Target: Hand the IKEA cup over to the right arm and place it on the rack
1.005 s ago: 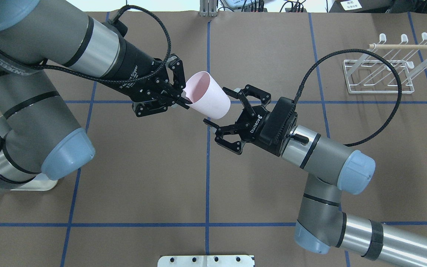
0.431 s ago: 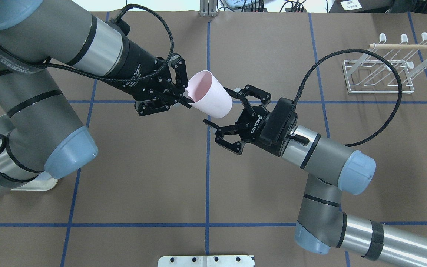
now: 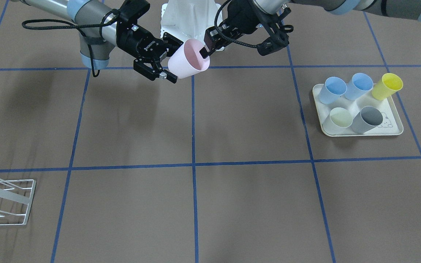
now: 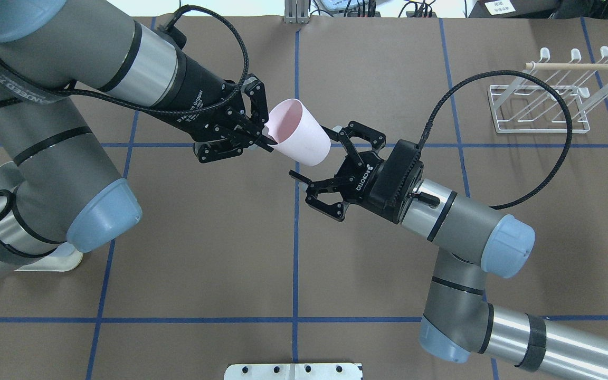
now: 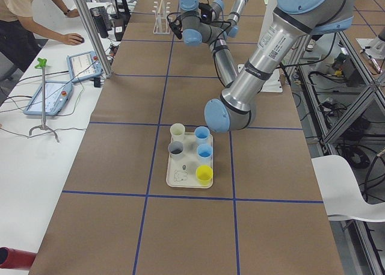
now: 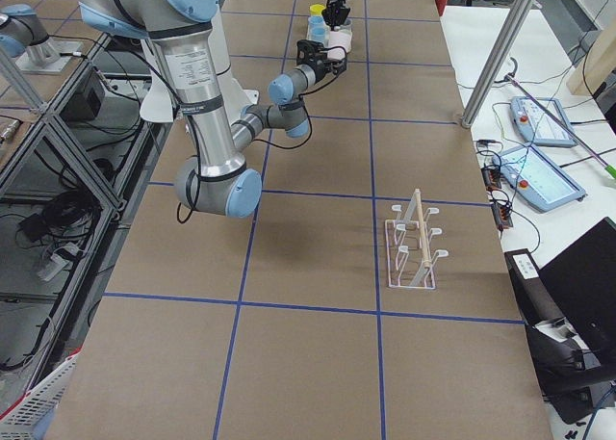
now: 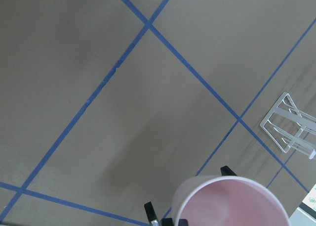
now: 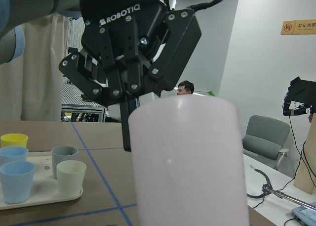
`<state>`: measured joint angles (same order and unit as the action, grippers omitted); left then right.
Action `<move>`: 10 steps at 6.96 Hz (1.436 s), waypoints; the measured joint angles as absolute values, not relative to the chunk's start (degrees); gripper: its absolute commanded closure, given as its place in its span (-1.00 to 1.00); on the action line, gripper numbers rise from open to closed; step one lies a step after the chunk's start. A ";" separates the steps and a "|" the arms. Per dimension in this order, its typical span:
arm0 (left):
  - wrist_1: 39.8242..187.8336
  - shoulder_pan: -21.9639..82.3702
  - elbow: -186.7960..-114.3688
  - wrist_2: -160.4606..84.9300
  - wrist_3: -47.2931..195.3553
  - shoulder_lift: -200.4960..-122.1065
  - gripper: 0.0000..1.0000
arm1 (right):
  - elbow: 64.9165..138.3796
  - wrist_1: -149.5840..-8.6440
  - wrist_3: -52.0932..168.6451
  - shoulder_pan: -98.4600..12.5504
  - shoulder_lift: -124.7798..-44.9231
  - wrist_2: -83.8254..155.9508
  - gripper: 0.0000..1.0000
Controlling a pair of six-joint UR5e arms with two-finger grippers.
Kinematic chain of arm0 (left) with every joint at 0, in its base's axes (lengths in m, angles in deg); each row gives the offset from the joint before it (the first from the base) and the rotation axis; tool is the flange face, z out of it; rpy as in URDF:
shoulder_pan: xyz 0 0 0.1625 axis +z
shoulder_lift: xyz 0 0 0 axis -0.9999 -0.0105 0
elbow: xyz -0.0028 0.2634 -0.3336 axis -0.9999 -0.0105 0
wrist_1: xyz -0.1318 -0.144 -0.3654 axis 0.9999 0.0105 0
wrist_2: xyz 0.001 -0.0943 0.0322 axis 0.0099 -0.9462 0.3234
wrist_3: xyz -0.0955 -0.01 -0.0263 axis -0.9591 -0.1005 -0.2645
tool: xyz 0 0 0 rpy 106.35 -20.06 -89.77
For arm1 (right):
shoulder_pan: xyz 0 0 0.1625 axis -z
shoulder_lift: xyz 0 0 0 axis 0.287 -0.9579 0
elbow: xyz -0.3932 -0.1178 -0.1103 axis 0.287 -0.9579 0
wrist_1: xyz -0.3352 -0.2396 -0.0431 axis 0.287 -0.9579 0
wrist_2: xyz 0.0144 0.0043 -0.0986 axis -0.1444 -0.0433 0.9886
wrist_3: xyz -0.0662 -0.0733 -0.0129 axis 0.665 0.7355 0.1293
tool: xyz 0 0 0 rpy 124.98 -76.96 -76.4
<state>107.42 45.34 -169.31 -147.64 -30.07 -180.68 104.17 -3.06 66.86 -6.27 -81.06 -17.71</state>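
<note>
Aloft, left pincer (image 4: 266, 138) grips the pink cup (image 4: 304, 138) by its rim; right pincer (image 4: 313, 152) gapes wide, seemingly around its base.

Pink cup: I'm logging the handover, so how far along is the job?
Done: left gripper holds the pink cup aloft by its rim. In hand: its base appears to sit inside the open right gripper, not yet clamped. Left: regrasp, release, placing on the rack.

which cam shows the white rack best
Overhead exterior: the rack is largest there, prongs and wooden dowel clear, though a black cable crosses it. Exterior right shows it whole but small, exterior left tiny and far; front-facing crops it at the edge; left wrist catches a corner; right wrist nothing.
</note>
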 measured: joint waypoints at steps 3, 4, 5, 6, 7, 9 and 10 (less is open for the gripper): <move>107.41 45.36 -168.73 -147.13 -30.05 -181.27 0.89 | 104.13 -3.00 66.89 -6.28 -81.24 -17.73 -0.08; 107.43 45.36 -168.67 -147.11 -29.89 -181.35 0.18 | 104.13 -2.99 66.93 -6.37 -81.41 -17.72 -0.06; 107.51 45.36 -168.63 -147.10 -29.47 -181.47 -0.99 | 104.13 -2.98 66.93 -6.39 -81.56 -17.76 -0.05; 107.51 45.36 -168.60 -147.14 -28.89 -181.57 -1.00 | 104.14 -2.98 66.89 -6.37 -81.58 -17.73 -0.05; 107.46 45.35 -168.60 -147.12 -28.22 -181.61 -1.00 | 104.10 -3.00 66.88 -6.43 -81.63 -17.73 -0.06; 107.42 44.75 -169.00 -147.35 -26.29 -181.37 -1.00 | 104.23 -3.18 66.87 -6.49 -81.59 -17.65 -0.02; 107.39 44.20 -169.34 -147.50 -25.78 -181.05 -1.00 | 104.72 -4.25 66.85 -6.86 -81.67 -17.59 0.13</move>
